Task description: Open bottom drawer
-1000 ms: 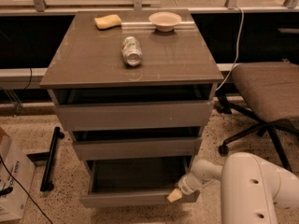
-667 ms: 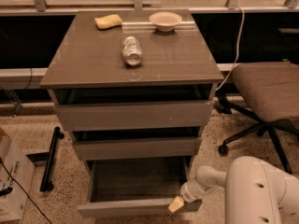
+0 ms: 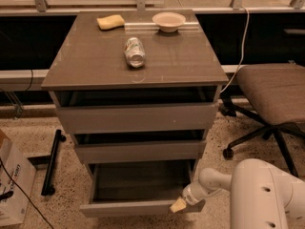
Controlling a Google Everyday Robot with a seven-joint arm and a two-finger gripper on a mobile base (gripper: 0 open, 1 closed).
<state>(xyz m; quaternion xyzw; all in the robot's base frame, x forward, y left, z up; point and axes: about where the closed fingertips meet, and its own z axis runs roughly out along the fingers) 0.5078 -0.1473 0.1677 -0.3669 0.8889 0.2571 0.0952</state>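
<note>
The bottom drawer (image 3: 138,208) of the grey-brown cabinet is pulled well out, and its plain grey shallow box (image 3: 143,180) shows empty inside. Above it sit the mid-sized drawer front (image 3: 140,151) and the tallest top drawer front (image 3: 138,118), both slightly ajar. My gripper (image 3: 179,204) is at the right end of the bottom drawer front, its yellowish tip touching the front's top edge. The white arm (image 3: 257,194) reaches in from the lower right.
On the cabinet top lie a tipped can (image 3: 134,51), a yellow sponge (image 3: 110,22) and a white bowl (image 3: 168,21). An office chair (image 3: 274,94) stands to the right. A cardboard box (image 3: 13,185) and a black bar (image 3: 51,162) are on the floor at left.
The bottom drawer has slid further out toward me, and my gripper has moved forward with its front edge.
</note>
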